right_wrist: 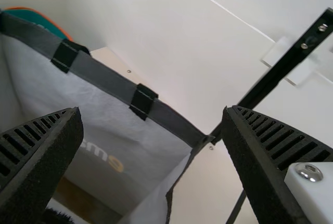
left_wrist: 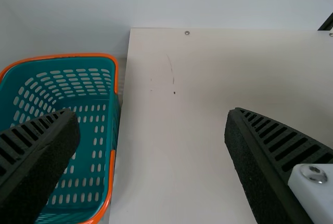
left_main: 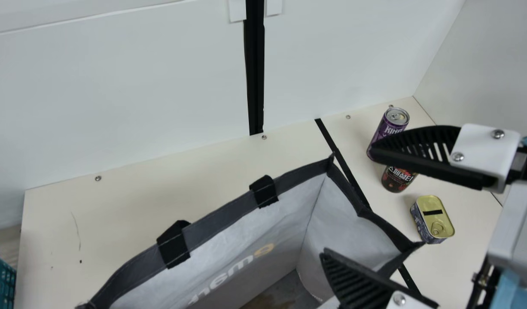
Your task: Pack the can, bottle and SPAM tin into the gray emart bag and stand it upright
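Cream table (left_main: 134, 193) against white wall (left_main: 117, 90); teal basket (left_wrist: 89, 117) beside table.

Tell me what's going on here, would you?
A robot is at a packing job, but nothing is in its grasp at this moment. The right gripper hangs with its jaws apart at the open gray fabric bag; the left gripper, also open, is near a teal plastic basket with an orange rim. The purple metal can, dark bottle and gold-lidded rectangular tin are beside the bag, not yet packed.
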`<state>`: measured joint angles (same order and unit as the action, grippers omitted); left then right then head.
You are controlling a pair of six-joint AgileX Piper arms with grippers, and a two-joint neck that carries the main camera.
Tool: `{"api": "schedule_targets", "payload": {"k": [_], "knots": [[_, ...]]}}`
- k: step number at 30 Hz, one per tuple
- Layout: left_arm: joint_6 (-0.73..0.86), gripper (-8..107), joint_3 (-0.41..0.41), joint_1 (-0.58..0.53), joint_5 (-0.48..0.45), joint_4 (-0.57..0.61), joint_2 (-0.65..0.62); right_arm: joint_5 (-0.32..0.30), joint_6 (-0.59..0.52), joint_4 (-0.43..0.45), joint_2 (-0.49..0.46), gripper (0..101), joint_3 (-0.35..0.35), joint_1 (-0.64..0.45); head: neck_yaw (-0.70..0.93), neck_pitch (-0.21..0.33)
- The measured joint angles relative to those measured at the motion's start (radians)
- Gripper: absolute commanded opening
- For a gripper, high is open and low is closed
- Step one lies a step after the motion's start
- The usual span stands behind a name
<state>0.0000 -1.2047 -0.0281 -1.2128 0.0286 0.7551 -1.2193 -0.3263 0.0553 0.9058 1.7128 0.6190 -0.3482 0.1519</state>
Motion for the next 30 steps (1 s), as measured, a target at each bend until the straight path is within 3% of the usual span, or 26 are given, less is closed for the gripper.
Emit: {"api": "schedule_targets", "payload": {"k": [16,30], "knots": [[0.0,90,0.0,0.0,0.0,0.0,0.0,-0.001,0.021,-0.055,0.071,95,0.072,-0.215,0.002,0.0],[0.0,90,0.0,0.0,0.0,0.0,0.0,0.0,-0.081,-0.232,0.156,95,0.115,-0.521,0.002,0.0]]}}
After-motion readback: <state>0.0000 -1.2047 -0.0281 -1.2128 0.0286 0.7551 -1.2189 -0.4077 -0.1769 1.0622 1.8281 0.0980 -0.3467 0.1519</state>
